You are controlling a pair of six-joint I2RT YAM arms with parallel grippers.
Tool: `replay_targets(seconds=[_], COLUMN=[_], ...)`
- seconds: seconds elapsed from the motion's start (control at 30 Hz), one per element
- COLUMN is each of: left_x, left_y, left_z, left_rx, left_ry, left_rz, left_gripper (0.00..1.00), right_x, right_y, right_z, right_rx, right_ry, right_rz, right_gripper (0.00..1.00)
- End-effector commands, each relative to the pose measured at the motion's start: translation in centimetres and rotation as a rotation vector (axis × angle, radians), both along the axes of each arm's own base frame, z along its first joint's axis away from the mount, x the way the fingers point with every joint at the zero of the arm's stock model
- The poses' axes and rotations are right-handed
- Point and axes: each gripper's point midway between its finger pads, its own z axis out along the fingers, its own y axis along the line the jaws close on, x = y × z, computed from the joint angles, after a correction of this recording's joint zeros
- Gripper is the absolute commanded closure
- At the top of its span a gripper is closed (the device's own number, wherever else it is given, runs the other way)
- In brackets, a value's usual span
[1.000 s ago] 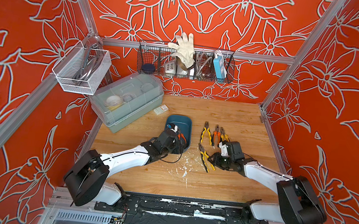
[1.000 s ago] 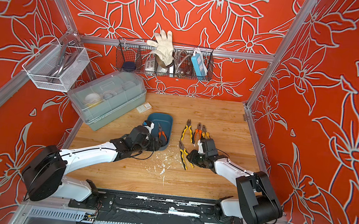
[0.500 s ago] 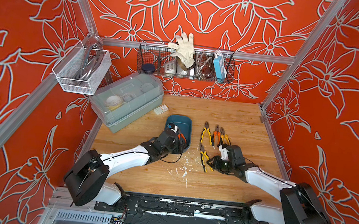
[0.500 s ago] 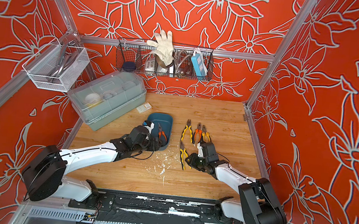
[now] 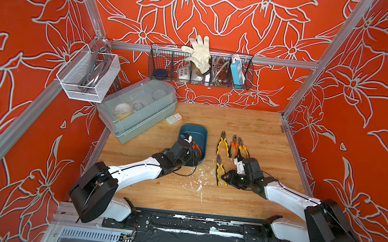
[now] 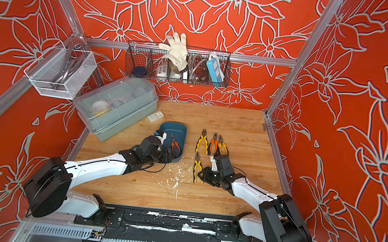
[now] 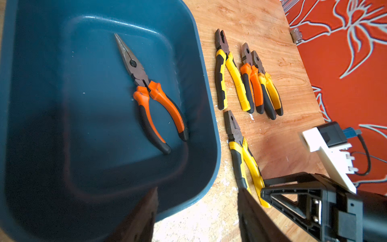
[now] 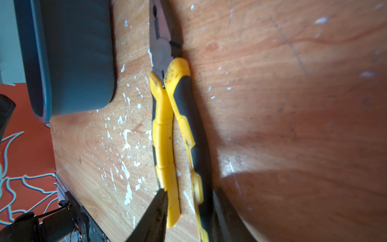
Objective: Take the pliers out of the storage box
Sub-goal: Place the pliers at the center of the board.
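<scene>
A wooden table (image 5: 250, 123) stood inside an orange, flower-patterned booth, seen from above. Two robot arms reached in from its near edge.

A teal box (image 5: 194, 129) sat left of centre on the table. Long-nose pliers (image 7: 146, 90) with orange-and-black handles lay flat on the box floor, nose pointing away from the arms.

Four more pliers lay on the table to the right of the box, clear of it. Three lay side by side, noses pointing away. The yellow pliers (image 7: 228, 71) were nearest the box. Beside them, the orange pliers (image 7: 251, 83) touched the outer pliers (image 7: 270, 90), which had yellowish handles. The near pliers (image 5: 220, 169), yellow and black, lay closer to the arms, near the box's near right corner.

The left gripper (image 7: 199, 218) hovered over that corner. Its fingers (image 7: 142, 215) were about half open and held nothing. One was over the box, the other over the table outside the rim.

The right gripper (image 8: 190, 189) sat low at the handle ends of the near pliers. Its fingers (image 8: 156, 209) were narrowly apart, one on the outside of each handle, not closed on the pair, which lay flat on the table.

White flecks (image 5: 199, 184) marked the wood between the arms. A grey lidded container (image 5: 137, 105) stood at the far left, and a wire basket (image 5: 200, 74) with a pale glove (image 5: 199, 52) hung on the back wall.
</scene>
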Motion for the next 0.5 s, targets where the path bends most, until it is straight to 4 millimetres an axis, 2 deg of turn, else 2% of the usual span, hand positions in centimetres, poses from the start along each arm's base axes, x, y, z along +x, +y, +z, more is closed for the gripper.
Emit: replay_targets(seconds=[0.0,0.47], left_x=[0.29,0.25], left_y=[-0.35,-0.35], left_z=[0.72,0.85], left_rx=[-0.002,-0.005], left_ry=[-0.012,-0.013], left_rz=[-0.009,-0.01], left_gripper=[0.38,0.38], right_x=[0.36,1.23], right_y=[0.5,0.99], right_z=[0.3,-0.07], right_rx=[0.001,-0.035], right_ry=[-0.004,-0.009], right_rz=[-0.006,0.005], right_gripper=[0.61,0.61])
